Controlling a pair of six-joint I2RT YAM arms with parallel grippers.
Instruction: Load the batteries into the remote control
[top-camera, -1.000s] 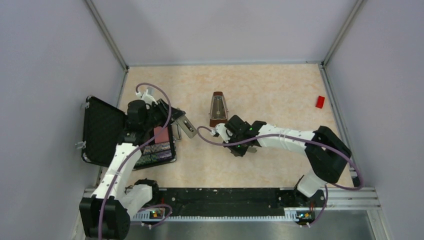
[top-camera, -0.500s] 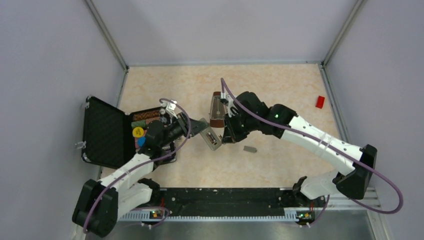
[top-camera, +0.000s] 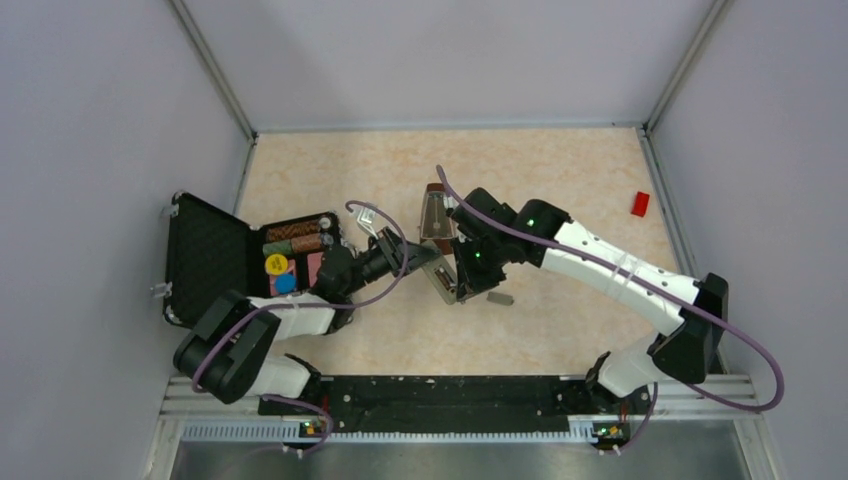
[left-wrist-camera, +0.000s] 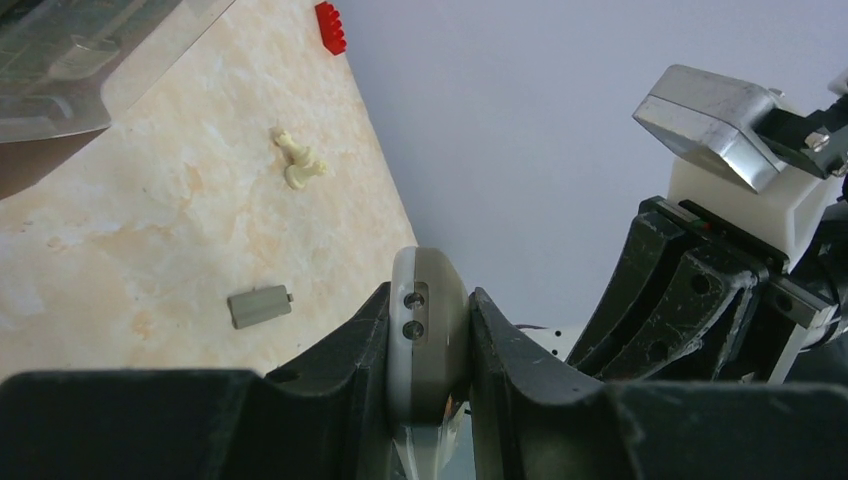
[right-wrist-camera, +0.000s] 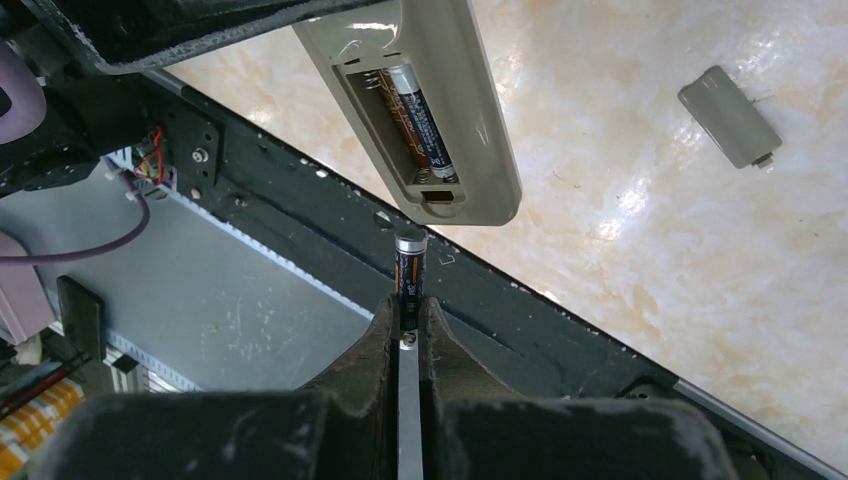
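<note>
Left pincer (left-wrist-camera: 430, 325): clamped on the remote control (right-wrist-camera: 478, 130); I hold it off the worktop (right-wrist-camera: 640, 200), open bay facing the other arm.
Right pincer (right-wrist-camera: 408, 318): closed on the second battery (right-wrist-camera: 409, 265), held end-first just below the remote's end, ready for the free slot.
Seated battery (right-wrist-camera: 421, 118): in the bay.
Cover (right-wrist-camera: 728, 116): on the worktop, aside.

A brown metronome (top-camera: 433, 215) stands between black case (top-camera: 205, 262) and red block (top-camera: 640, 203).
</note>
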